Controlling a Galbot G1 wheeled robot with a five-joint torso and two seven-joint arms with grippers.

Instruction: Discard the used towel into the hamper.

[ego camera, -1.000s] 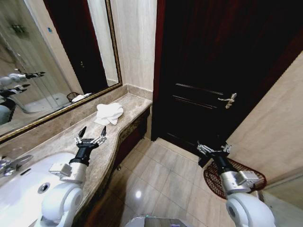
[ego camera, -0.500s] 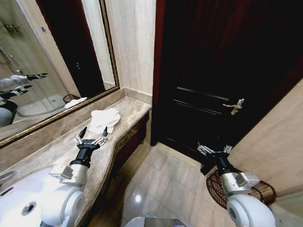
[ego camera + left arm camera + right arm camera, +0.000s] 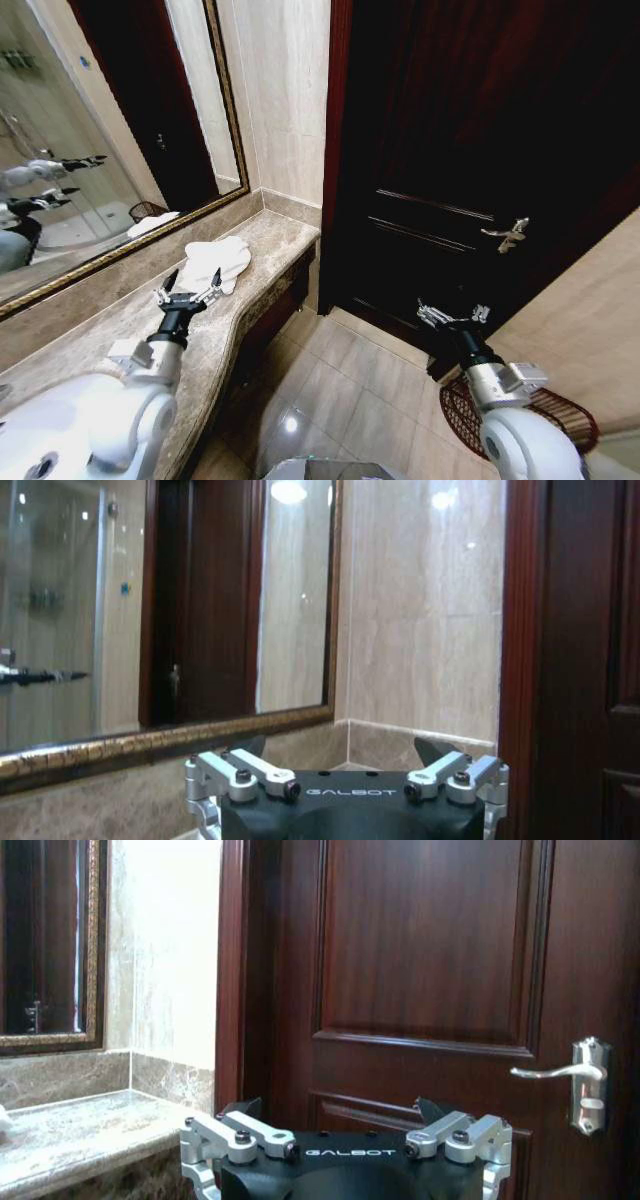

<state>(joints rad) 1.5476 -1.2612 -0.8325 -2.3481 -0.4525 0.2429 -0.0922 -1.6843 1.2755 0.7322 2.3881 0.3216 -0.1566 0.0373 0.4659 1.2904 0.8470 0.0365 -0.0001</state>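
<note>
- two grippers spread, empty
- towel point(image 3: 217, 265) on counter point(image 3: 265, 240), just ahead of left gripper point(image 3: 187, 290), nearer arm
- hamper point(image 3: 560, 415) on floor by right gripper point(image 3: 452, 313), well apart from towel

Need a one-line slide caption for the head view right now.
Both open hands, left and right, empty; white towel on counter, hamper on floor.
</note>
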